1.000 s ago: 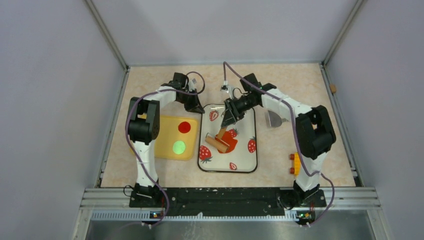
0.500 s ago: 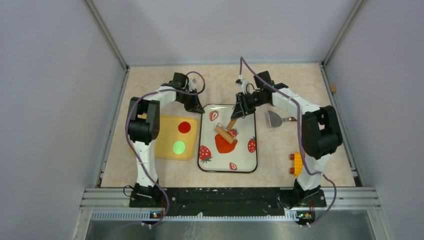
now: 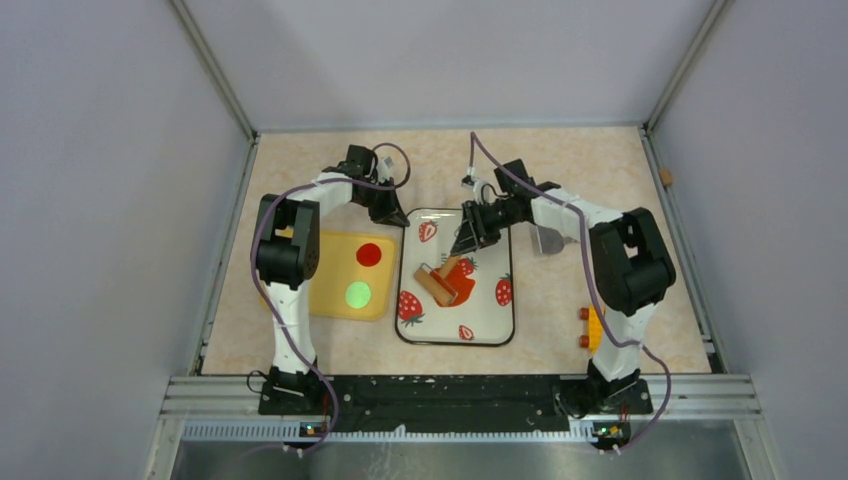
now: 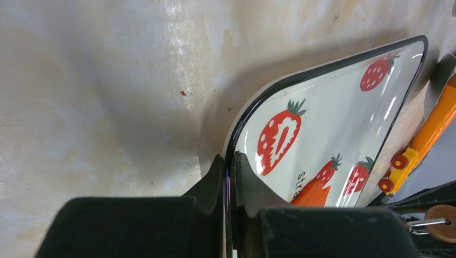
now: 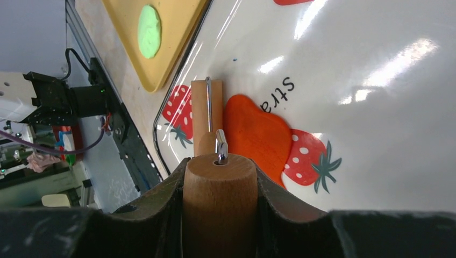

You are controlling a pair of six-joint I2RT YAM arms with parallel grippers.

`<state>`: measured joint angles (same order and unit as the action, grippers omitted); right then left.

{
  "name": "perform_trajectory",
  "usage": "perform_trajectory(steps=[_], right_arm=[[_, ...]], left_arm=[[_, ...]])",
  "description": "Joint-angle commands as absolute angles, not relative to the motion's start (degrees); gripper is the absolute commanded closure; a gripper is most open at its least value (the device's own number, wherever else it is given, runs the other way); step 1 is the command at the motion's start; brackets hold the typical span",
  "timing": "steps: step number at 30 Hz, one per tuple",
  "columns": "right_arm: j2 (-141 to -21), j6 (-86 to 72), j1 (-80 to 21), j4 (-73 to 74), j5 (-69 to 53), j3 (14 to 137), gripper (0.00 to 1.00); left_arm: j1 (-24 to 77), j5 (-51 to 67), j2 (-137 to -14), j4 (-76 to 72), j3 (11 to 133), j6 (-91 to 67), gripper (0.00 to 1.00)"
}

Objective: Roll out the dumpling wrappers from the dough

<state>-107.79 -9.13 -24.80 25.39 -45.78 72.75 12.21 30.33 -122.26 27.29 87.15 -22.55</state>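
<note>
The right gripper [image 5: 219, 185] is clamped on the wooden handle [image 5: 218, 215] of a small roller [image 5: 207, 107], fingers pressed to both sides of it. The roller's bar sits left of centre in the right wrist view, against the left edge of the dough [image 5: 255, 134]. To roll well from here, the arm should probably bear down evenly and draw the bar back across the whole blob in long, overlapping passes. That would thin the dough all over instead of ridging it at the edge. The dough is a flat orange-red blob just above the fingers at the middle of that view, on the strawberry-print tray [image 5: 376, 97]. In the top view it lies mid-tray, below and left of the right gripper. At the bottom of the left wrist view, the left gripper [image 4: 228, 172] is pinched shut on the tray's rim, well apart from the dough, which should stop the tray sliding. A red disc [image 3: 369, 254] and a green disc [image 3: 358, 294] lie on the yellow board [image 3: 335, 300] to the tray's left.
</note>
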Motion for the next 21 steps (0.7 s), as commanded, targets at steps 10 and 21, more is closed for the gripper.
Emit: perform_trajectory(steps=[10,21], right_arm=[[-110.22,-6.83,-29.73,24.75,-46.25,74.18,1.0],[-99.64,-14.26,-27.19,24.33,-51.76,76.66,1.0]], left_arm=[[12.22,24.63,-121.53,26.5,86.44,-21.09,1.0],[12.31,24.92,-121.73,26.02,85.7,-21.24,1.0]])
